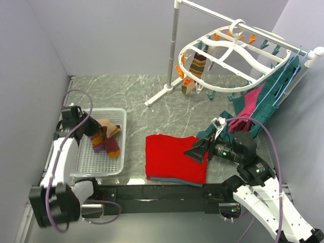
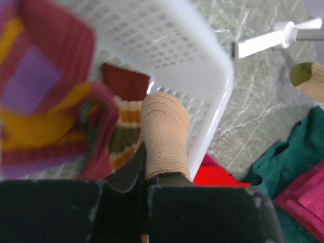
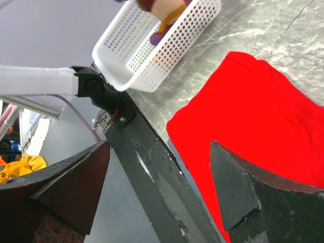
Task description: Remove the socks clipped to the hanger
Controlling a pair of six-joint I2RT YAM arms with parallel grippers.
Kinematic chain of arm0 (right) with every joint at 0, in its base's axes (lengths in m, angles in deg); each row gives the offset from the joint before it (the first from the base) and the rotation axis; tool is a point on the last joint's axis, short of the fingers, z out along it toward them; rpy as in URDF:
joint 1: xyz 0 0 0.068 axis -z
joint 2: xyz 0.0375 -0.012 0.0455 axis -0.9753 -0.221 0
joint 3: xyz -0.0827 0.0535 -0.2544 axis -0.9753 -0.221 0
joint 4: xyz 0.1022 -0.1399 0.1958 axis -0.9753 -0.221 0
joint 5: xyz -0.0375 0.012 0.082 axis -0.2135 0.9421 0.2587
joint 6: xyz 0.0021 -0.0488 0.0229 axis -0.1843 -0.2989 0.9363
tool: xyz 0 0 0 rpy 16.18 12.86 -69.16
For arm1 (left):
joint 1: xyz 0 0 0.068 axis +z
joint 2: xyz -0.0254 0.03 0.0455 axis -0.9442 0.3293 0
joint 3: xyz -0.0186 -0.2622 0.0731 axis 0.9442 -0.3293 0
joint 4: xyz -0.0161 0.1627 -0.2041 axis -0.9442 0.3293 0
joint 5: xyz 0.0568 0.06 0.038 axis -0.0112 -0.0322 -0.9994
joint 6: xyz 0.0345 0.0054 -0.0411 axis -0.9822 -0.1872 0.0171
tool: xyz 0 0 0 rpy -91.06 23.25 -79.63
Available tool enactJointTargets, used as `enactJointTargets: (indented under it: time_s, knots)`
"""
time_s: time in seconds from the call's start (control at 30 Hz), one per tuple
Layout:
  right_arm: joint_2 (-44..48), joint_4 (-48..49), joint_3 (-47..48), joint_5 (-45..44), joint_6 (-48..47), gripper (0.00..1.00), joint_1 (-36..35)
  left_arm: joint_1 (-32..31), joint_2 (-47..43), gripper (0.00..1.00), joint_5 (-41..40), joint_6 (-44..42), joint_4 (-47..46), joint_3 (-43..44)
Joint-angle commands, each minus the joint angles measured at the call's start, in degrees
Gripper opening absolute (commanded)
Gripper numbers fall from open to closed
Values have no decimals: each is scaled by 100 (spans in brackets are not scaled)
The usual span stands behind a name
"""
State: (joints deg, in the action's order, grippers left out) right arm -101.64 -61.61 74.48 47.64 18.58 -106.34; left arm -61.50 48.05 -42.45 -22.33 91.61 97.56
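The white oval hanger [image 1: 230,48] hangs on the rack at the back right, with orange and teal pegs. One brown striped sock [image 1: 194,68] hangs clipped at its left side. My left gripper [image 1: 94,126] is shut on a tan sock [image 1: 107,125] and holds it over the white basket [image 1: 81,162]. In the left wrist view the tan sock [image 2: 164,134] sticks out from my shut left gripper [image 2: 144,174]. Maroon-purple socks with orange stripes [image 1: 109,144] lie in the basket. My right gripper [image 1: 196,152] is open and empty above the red cloth [image 1: 169,157].
The rack's white pole [image 1: 174,45] and foot stand at the back centre. Teal and pink garments [image 1: 253,109] on thin blue hangers [image 1: 291,76] hang at the right. The black base rail [image 1: 162,192] runs along the near edge. Grey walls close in on both sides.
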Motion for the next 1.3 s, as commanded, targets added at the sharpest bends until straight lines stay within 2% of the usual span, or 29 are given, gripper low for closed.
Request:
enactJointTargets:
  time_s: [0.0,0.03,0.07,0.1,0.23,0.33,0.37,0.4,0.47,0.53,0.67,0.7,0.8,0.83,0.87,0.97,1.0,1.1,1.27]
  knots:
    - [-83,-60,34,-63,-235,86,-17,92,-1259,10,-792,175,161,-87]
    - [-101,-42,69,-54,-253,86,-25,83,-1357,15,-1159,158,258,-113]
    - [-127,-16,78,-10,-244,86,-17,100,-1436,26,-1311,123,311,-104]
    - [-171,36,95,8,-227,86,-17,109,-1524,31,-1486,114,390,-87]
    - [-163,81,104,61,-148,86,-17,214,-1604,40,-1734,52,697,-52]
    - [-101,90,60,43,-95,86,-17,267,-1692,73,-2023,140,856,27]
    - [-92,81,60,52,-86,86,-17,259,-1796,95,-2164,184,943,62]
    - [-92,55,69,43,-86,86,-17,267,-1858,99,-2191,184,953,106]
    - [-84,19,69,17,-95,86,-17,259,-2147,96,-2200,158,875,229]
    - [-92,-16,87,-10,-95,86,-25,267,-2359,96,-1798,-17,525,195]
    - [-110,-16,104,-71,-51,86,-17,259,-2501,99,46,-45,-723,-191]
    - [-93,-25,104,-106,-33,86,-17,259,-2422,99,868,173,-1361,-288]
    - [-5,-25,95,-282,72,86,-17,180,-1878,90,1875,945,-2427,-727]
    - [22,-25,95,-343,125,86,-17,84,-1729,88,2104,1114,-3083,-859]
    - [92,-42,95,-448,160,86,-25,-48,-1431,88,2063,1229,-3220,-843]
    - [232,-121,148,-746,265,86,-25,-1074,-781,91,1318,1081,-3020,-229]
    - [294,-174,174,-818,292,86,-25,-1712,-587,91,1124,880,-2959,182]
    - [531,-270,192,-1107,397,86,-17,-2647,239,90,534,616,-3133,772]
    - [917,-525,289,-1398,547,86,-17,-3309,1731,88,42,308,-3713,1398]
